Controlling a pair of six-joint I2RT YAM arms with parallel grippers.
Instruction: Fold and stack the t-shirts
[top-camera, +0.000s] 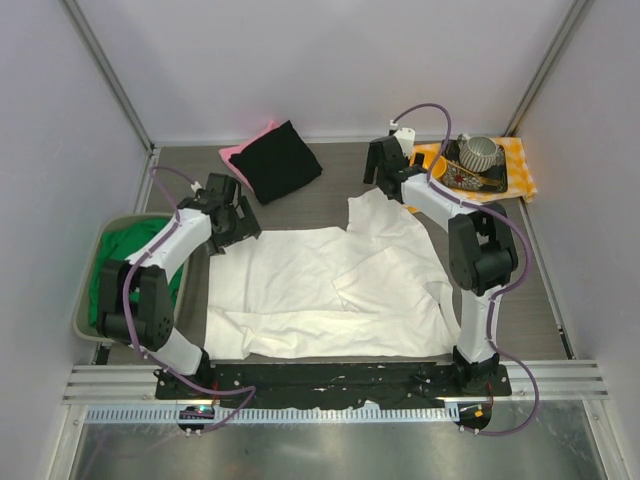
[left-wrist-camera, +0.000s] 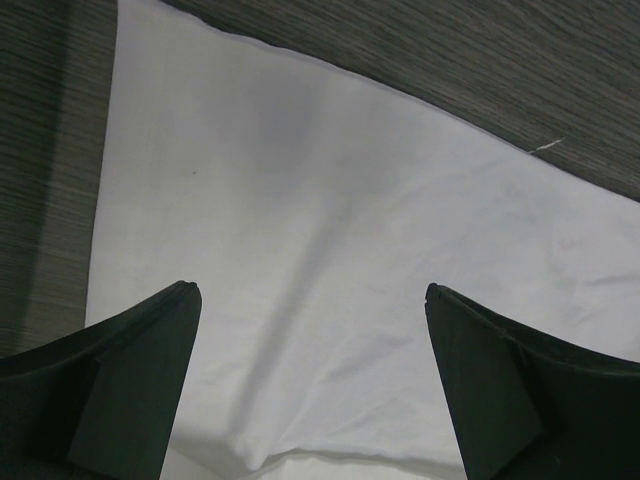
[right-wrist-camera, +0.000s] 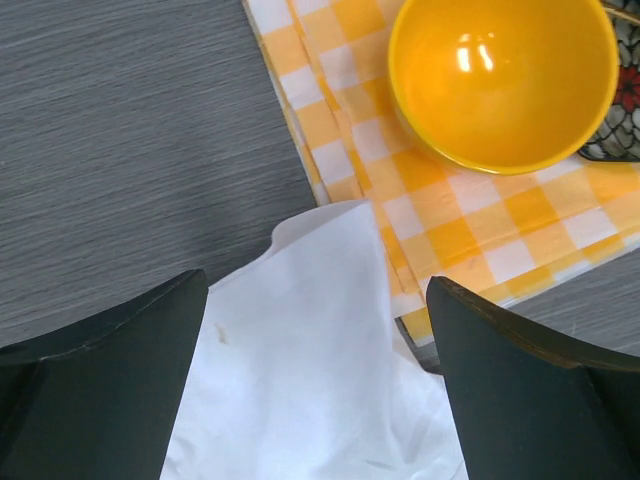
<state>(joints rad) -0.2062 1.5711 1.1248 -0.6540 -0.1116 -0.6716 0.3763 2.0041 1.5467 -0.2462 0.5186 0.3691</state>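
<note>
A white t-shirt (top-camera: 330, 290) lies spread out in the middle of the table, its print not showing. At the back a folded black t-shirt (top-camera: 278, 160) rests on a pink one (top-camera: 236, 153). A green t-shirt (top-camera: 130, 255) sits in the bin on the left. My left gripper (top-camera: 234, 228) hovers open over the white shirt's far left corner (left-wrist-camera: 330, 200), nothing between its fingers (left-wrist-camera: 140, 380). My right gripper (top-camera: 386, 168) stands open above the shirt's far right corner (right-wrist-camera: 300, 380), holding nothing.
A grey bin (top-camera: 88, 290) stands at the left edge. The orange-and-white checked cloth (top-camera: 522, 168) lies at the back right, carrying a patterned box (top-camera: 470, 180) and a bowl (right-wrist-camera: 500, 80), close to the right gripper. White walls enclose the table.
</note>
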